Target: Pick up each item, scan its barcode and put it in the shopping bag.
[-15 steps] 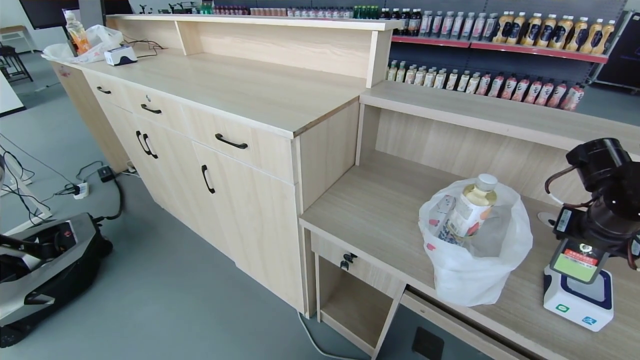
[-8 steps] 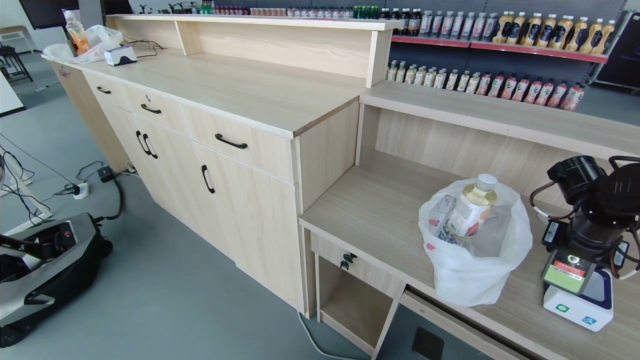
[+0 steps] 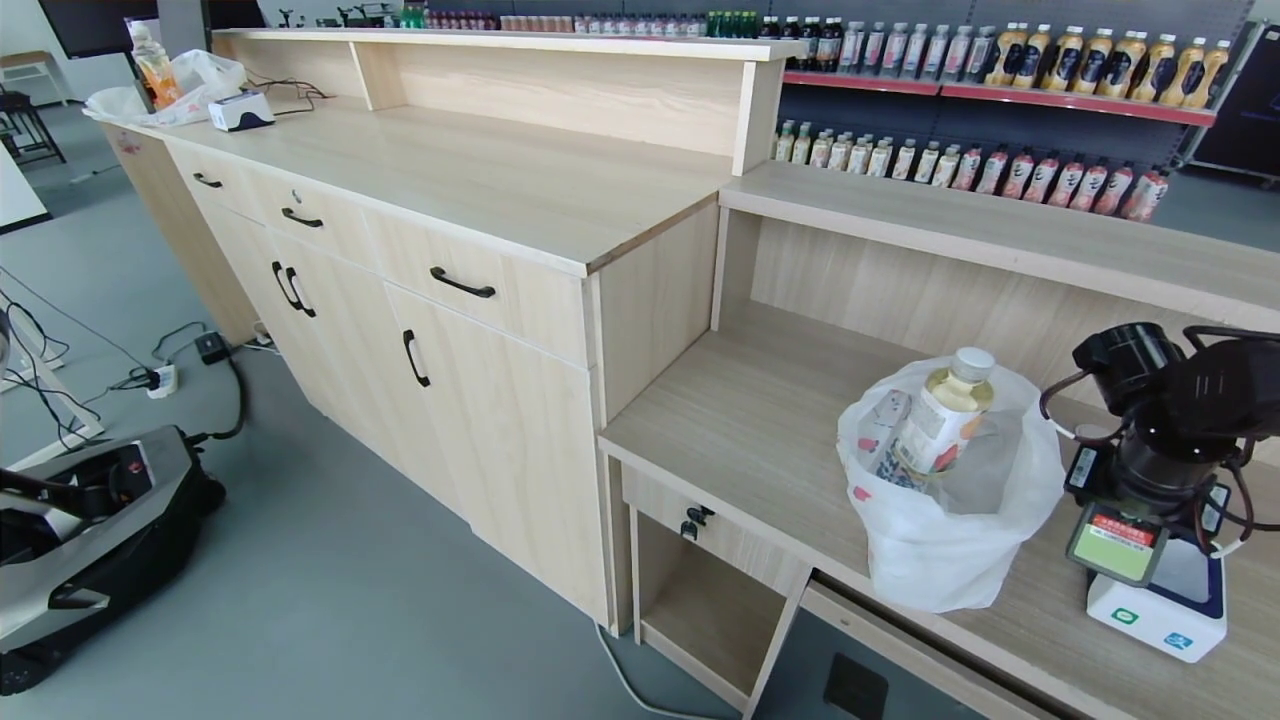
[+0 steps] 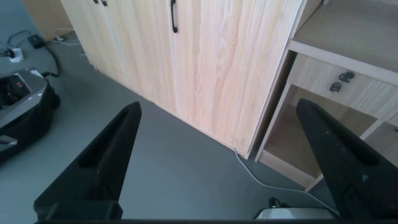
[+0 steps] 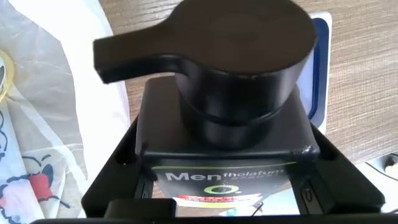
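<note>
Green-labelled packet (image 3: 1113, 545) sits clamped in the right hand (image 3: 1148, 495) above the scanner (image 3: 1160, 617), while the left hand (image 4: 217, 111) gapes over floor (image 4: 161, 165).

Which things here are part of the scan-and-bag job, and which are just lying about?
Job: black green-labelled item in the right gripper, above the white scanner; shopping bag with a bottle inside.
Lying about: shelf bottles; second bag on the long counter; floor cables.
</note>
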Tool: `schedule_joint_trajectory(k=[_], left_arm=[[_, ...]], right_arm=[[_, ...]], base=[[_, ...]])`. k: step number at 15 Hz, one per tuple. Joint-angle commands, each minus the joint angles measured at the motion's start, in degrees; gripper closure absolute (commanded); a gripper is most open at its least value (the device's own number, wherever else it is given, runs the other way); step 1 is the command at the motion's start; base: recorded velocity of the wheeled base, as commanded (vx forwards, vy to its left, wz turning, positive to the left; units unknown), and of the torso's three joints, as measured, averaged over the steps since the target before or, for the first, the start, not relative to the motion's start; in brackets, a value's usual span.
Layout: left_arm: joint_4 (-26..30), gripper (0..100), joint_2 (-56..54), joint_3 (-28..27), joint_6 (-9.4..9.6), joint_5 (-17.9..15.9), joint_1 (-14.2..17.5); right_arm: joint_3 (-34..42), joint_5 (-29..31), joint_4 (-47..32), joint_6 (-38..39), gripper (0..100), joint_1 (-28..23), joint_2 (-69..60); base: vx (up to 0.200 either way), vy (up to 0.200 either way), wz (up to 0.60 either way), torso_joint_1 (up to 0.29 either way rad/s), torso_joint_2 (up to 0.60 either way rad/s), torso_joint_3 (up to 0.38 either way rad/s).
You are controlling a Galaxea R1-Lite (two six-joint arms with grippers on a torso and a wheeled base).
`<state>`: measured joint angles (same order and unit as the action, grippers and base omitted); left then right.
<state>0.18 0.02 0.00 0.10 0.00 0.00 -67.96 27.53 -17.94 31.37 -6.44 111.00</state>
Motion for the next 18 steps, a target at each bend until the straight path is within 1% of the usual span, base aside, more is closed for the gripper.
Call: schedule_joint_trajectory(k=[1, 3, 5, 6, 9, 11, 15, 18], left_arm=[[0.0, 0, 0.0, 0.0, -0.01, 0.0, 0.0], [0.0, 0, 0.0, 0.0, -0.01, 0.0, 0.0], [0.0, 0, 0.0, 0.0, -0.01, 0.0, 0.0], [0.0, 0, 0.0, 0.0, -0.01, 0.0, 0.0], [0.0, 0, 0.0, 0.0, -0.01, 0.0, 0.0], [0.0, 0, 0.0, 0.0, -0.01, 0.0, 0.0], [0.0, 0, 0.0, 0.0, -0.01, 0.0, 0.0], [0.0, 0, 0.0, 0.0, -0.01, 0.0, 0.0]], right_arm=[[-0.9, 1.1, -0.1, -1.8, 100, -0.2, -1.9], [-1.6, 2.9, 0.1, -4.1, 100, -0.3, -4.0], [-1.4, 3.4, -0.2, -5.9, 100, -0.9, -5.5], [0.1, 4.6, -0.3, -7.6, 100, -1.7, -6.1], [3.3, 5.1, -0.5, -8.8, 100, -3.1, -7.3], [5.2, 6.9, -0.8, -10.0, 100, -4.5, -8.1], [5.7, 6.8, -0.7, -10.0, 100, -5.3, -7.9], [6.0, 5.5, -0.5, -9.8, 100, -5.3, -7.6]], base=[[0.0, 0.0, 0.0, 0.0, 0.0, 0.0], [0.0, 0.0, 0.0, 0.0, 0.0, 0.0], [0.0, 0.0, 0.0, 0.0, 0.0, 0.0], [0.0, 0.0, 0.0, 0.0, 0.0, 0.0], [0.0, 0.0, 0.0, 0.0, 0.0, 0.0], [0.0, 0.0, 0.0, 0.0, 0.0, 0.0], [0.0, 0.0, 0.0, 0.0, 0.0, 0.0], [0.0, 0.0, 0.0, 0.0, 0.0, 0.0]])
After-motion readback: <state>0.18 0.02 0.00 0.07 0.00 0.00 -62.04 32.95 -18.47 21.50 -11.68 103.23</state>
